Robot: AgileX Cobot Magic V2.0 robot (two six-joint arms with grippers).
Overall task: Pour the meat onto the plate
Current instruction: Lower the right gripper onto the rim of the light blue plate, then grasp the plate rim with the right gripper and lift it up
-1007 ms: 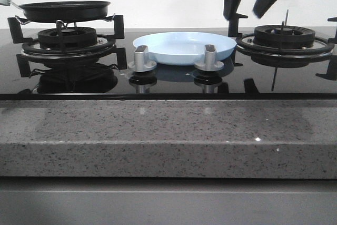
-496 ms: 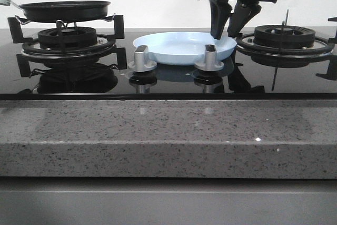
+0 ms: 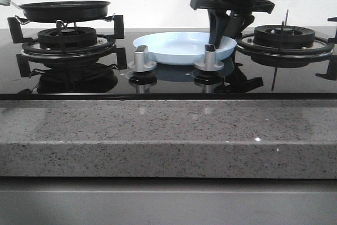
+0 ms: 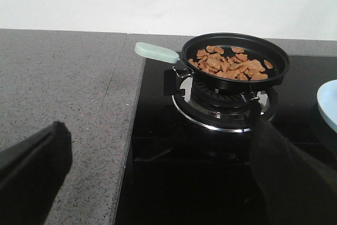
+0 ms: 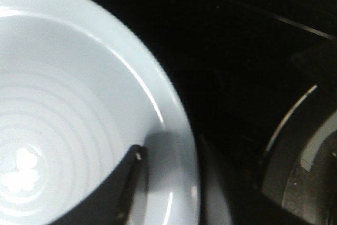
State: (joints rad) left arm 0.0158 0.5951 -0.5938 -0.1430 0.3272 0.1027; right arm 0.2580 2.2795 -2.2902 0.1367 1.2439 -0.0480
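The meat (image 4: 231, 64), a heap of small tan pieces, lies in the black frying pan (image 4: 237, 81) on the left burner; in the front view the pan (image 3: 63, 10) hides it. The pale-blue plate (image 3: 174, 48) sits between the burners and holds nothing. My right gripper (image 3: 220, 39) is down at the plate's right rim, one finger inside and one outside, closed in on it. The right wrist view shows the gripper (image 5: 171, 156) and the rim (image 5: 181, 146) between the fingers. My left gripper (image 4: 158, 146) is open and empty, well short of the pan's pale-green handle (image 4: 156, 52).
Two metal knobs (image 3: 141, 57) (image 3: 209, 56) stand just in front of the plate. The right burner grate (image 3: 284, 38) is beside my right gripper. A grey speckled counter (image 3: 158, 135) runs along the front and also left of the hob (image 4: 58, 88).
My right gripper came down from above the right burner to the plate's right rim, and its fingers narrowed onto the rim. The pan and plate have not moved.
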